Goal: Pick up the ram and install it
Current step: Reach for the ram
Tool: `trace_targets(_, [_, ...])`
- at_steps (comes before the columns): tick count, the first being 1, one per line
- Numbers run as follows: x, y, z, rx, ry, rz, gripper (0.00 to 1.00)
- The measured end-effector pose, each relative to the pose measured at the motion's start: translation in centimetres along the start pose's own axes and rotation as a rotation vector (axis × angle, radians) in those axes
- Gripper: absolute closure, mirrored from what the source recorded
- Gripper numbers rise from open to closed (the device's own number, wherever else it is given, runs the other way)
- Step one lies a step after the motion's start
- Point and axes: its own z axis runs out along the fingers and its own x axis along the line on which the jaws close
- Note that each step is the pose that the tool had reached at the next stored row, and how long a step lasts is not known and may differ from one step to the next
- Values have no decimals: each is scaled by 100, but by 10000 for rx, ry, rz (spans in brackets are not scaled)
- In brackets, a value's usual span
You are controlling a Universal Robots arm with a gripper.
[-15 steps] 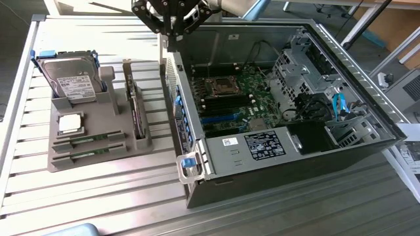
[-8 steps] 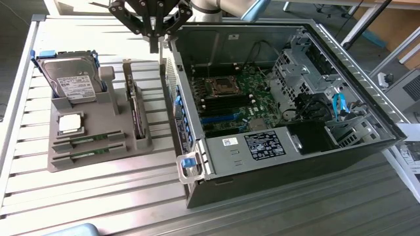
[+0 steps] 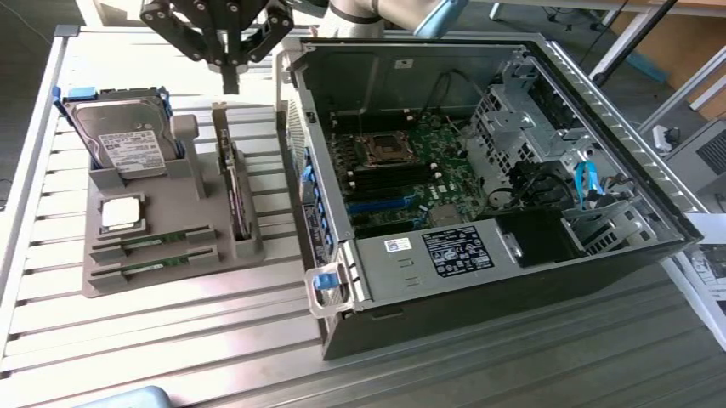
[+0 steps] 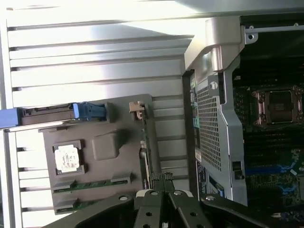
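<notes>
Gripper [image 4: 163, 176], closed and empty, is hovering over the holder [image 4: 109, 145]; both ram sticks [image 4: 90, 184] are lying there, uninstalled.

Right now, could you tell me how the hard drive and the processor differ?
The hard drive stands on edge in its slot; the processor lies flat in a recess. The hard drive is larger, a box with a white label; the processor is a small silver square. Both sit in the gray holder.
</notes>
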Motion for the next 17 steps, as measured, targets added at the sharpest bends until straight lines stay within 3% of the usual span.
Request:
trace_targets(7, [286,-22,8,0,1,-1,90])
trace_targets(11, [504,-39,22,1,2,-1,90])
trace_targets(17, [670,-52,32,0,1,0,90])
